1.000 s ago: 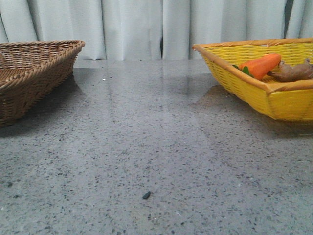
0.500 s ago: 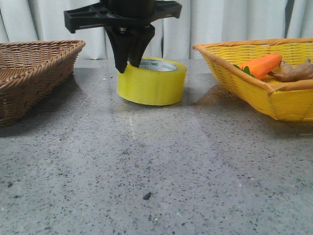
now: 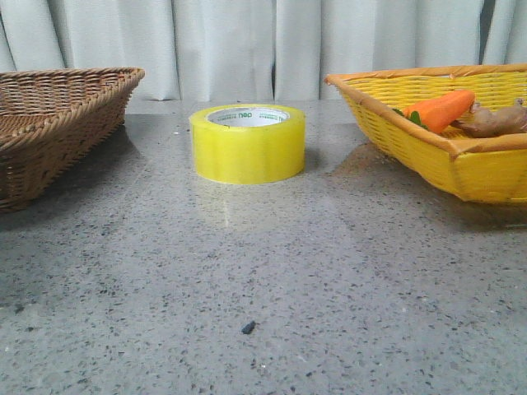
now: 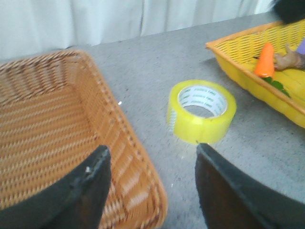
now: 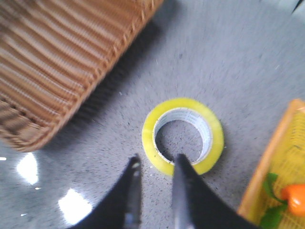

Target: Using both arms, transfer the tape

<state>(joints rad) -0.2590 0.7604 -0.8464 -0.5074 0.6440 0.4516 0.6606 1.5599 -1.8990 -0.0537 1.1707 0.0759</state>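
**Tape released at table centre, right arm lifted clear**

Gone from the front view since half a second ago: the black gripper that stood over the roll. Tape [image 3: 248, 142] now flat on the grey table [image 3: 263, 288], between brown wicker basket [image 3: 58, 115] and yellow basket [image 3: 445, 132], touching neither; probably set midway for handover. Right gripper [image 5: 155, 186] above it, jaws narrowly parted, empty. Left gripper [image 4: 152, 186] spread wide, empty, over the brown basket's rim. Count: one tape, two baskets, one carrot [image 3: 440, 109].
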